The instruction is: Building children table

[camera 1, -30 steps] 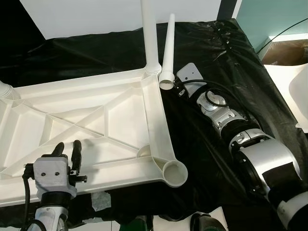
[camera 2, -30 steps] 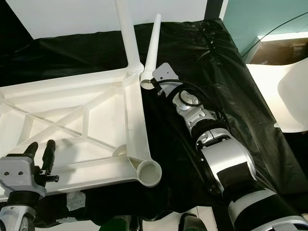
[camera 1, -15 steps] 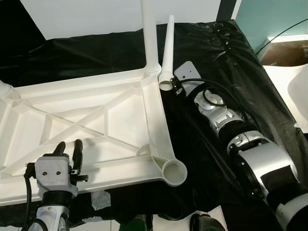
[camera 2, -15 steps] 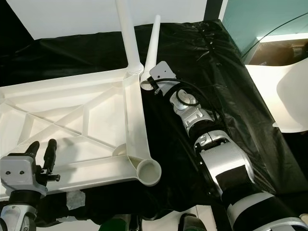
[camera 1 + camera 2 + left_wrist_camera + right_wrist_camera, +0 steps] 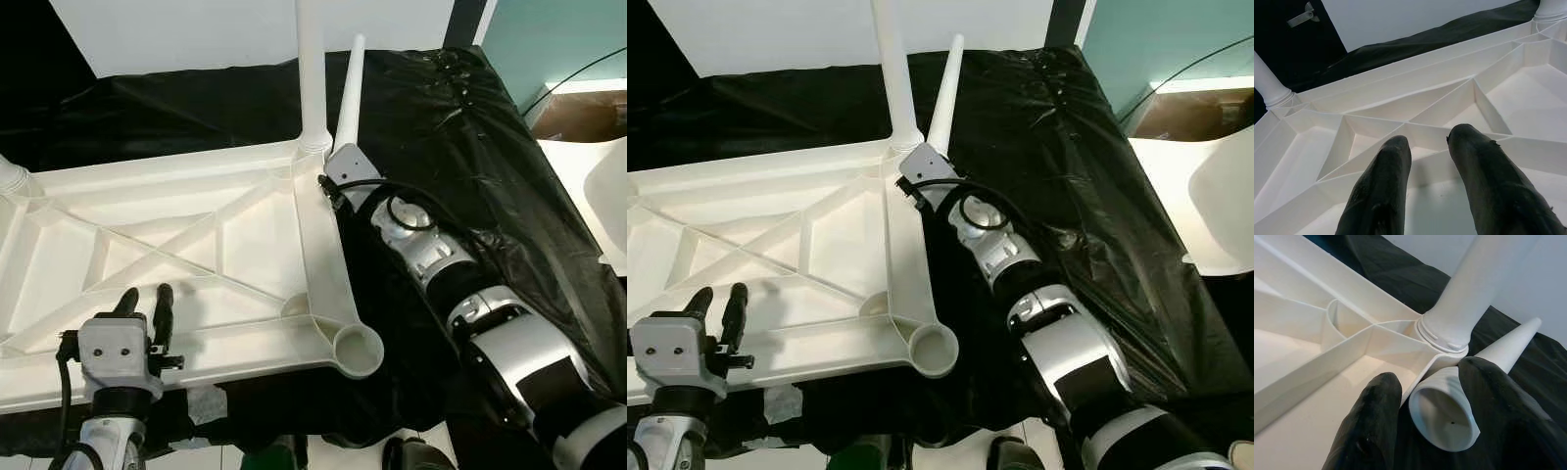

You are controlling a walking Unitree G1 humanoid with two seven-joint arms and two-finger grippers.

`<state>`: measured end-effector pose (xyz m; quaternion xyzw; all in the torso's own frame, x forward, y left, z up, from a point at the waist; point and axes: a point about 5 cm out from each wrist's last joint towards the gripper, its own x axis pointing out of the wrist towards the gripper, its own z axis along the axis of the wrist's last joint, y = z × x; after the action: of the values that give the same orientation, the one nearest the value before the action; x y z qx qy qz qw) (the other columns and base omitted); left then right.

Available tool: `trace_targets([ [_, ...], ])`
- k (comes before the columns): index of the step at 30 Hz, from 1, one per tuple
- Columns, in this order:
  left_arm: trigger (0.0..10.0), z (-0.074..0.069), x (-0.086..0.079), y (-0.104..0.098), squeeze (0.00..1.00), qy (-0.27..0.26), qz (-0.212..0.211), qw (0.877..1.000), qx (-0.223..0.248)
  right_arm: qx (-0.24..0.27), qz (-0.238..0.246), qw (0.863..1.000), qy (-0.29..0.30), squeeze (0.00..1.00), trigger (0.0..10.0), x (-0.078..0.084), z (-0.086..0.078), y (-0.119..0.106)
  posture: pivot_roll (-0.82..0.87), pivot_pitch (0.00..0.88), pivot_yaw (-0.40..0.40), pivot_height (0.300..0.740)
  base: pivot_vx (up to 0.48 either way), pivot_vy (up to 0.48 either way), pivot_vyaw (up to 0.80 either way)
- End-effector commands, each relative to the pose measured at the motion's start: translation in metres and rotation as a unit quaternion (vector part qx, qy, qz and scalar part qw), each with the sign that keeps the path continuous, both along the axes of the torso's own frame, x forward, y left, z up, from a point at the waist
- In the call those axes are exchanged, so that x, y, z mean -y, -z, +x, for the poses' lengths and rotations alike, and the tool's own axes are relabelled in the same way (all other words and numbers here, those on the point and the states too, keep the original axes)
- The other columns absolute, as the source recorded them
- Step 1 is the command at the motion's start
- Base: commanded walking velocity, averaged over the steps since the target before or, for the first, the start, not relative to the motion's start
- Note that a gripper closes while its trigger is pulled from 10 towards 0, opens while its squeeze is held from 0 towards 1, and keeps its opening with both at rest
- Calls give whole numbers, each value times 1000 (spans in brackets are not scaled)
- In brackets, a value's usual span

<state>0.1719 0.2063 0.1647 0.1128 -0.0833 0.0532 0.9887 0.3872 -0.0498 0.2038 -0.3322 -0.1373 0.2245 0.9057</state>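
Right claw: (image 5: 1422, 431) its two black fingers stand apart around the wide ribbed mouth of the loose white tapered plastic leg (image 5: 349, 93), one finger on each side; whether they press it I cannot tell.
Loose leg: lies on the black plastic sheet (image 5: 470, 127) that covers the desk, mouth toward the claw, thin tip pointing away, just beside the corner of the upturned white ribbed plastic tabletop (image 5: 186, 245).
Fitted leg: a white plastic leg (image 5: 312, 69) stands upright in the corner socket next to the right claw, almost touching the loose leg's mouth.
Open socket: an empty round socket (image 5: 356, 350) sits at the tabletop corner nearer the robot, back along the right arm.
Left claw: (image 5: 1425, 147) fingers apart, holding nothing, poised over the near rib of the tabletop; another fitted leg (image 5: 1268, 83) stands at the corner beyond it.
Doing it well: likely close firmly on the ribbed end, lift clear of the fitted leg, then bring the mouth square over the empty socket while the left claw steadies the tabletop.
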Motion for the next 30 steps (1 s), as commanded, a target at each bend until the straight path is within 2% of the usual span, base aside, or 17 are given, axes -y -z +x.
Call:
trace_targets([
  [1, 10000, -2, -6, 6, 0, -60, -10, 998, -1, -16, -12, 1000, -1, 0, 10000, -3, -3, 11, 371, 182, 21, 740, 0, 0, 0],
  [7, 10000, -1, -5, 7, 0, -56, -13, 998, -2, -14, -23, 998, 49, 0, 10000, 8, -4, 15, 362, 185, 23, 740, 0, 0, 0],
  [9, 10000, -1, -5, 8, 0, -54, -13, 998, -3, -15, -38, 996, 80, 0, 10000, 19, 0, 16, 361, 186, 25, 740, 0, 0, 0],
  [17, 10000, 0, -5, 7, 0, -51, -11, 999, -2, -15, -67, 990, 121, 0, 10000, 37, 7, 13, 362, 189, 30, 740, 0, 0, 0],
  [23, 10000, -1, -6, 7, 0, -51, -10, 999, -2, -14, -81, 987, 135, 0, 10000, 44, 11, 12, 361, 191, 37, 740, 0, 0, 0],
  [27, 10000, -1, -5, 6, 0, -48, -7, 999, -3, -17, -100, 987, 121, 0, 10000, 41, 14, 14, 376, 191, 40, 740, 0, 0, 0],
  [30, 10000, -1, -6, 5, 0, -48, -4, 999, -2, -27, -96, 989, 114, 0, 10000, 39, 15, 10, 383, 189, 39, 740, 0, 0, 0],
])
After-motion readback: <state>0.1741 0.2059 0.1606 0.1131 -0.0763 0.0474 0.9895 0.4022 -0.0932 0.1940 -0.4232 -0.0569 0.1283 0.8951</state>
